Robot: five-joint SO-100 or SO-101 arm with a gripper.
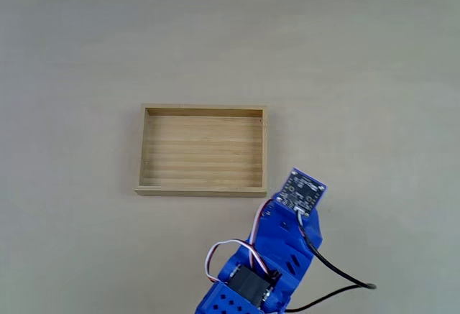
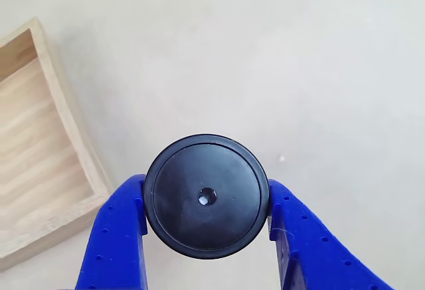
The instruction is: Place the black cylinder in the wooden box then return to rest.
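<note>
Other view: fingers (image 2: 119, 227) clasp black cylinder (image 2: 206, 196), seemingly outside wooden box (image 2: 63, 114) edge.

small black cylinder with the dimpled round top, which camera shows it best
The other view: the small black cylinder sits large at centre, its dimpled top facing the lens, clamped between the blue gripper fingers. In the fixed view, the blue arm covers that spot beside the light-wood box, so the cylinder cannot be made out.

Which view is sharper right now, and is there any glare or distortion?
The other view is sharper: cylinder crisp between the blue jaws, a small glint at its dimple, box edge bowed by the lens. The fixed view is soft, evenly lit, with no glare on the box.
</note>
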